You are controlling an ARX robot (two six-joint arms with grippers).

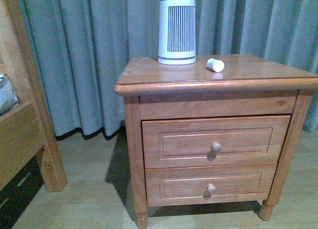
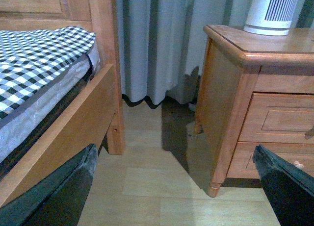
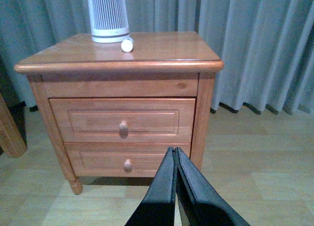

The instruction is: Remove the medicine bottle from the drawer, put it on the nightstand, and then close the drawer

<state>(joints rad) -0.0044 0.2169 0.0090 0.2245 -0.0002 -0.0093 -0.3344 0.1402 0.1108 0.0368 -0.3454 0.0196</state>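
Observation:
The small white medicine bottle (image 1: 215, 65) lies on its side on top of the nightstand (image 1: 149, 70), just right of a tall white ribbed device. The right wrist view also shows the medicine bottle (image 3: 127, 44) on the nightstand (image 3: 167, 52). The upper drawer (image 1: 215, 141) is pushed in flush, as is the drawer (image 3: 122, 120) in the right wrist view. My right gripper (image 3: 173, 152) is shut with nothing in it, held back from the cabinet's front. My left gripper (image 2: 174, 160) is open and empty, low over the floor left of the nightstand (image 2: 235, 44). Neither arm shows in the front view.
A tall white ribbed device (image 1: 177, 32) stands at the back of the top. A wooden bed frame (image 1: 25, 124) with a checked mattress (image 2: 34, 59) is at the left. Grey curtains (image 1: 79, 55) hang behind. The lower drawer (image 1: 211, 185) is closed. Pale wood floor (image 3: 255, 172) lies around.

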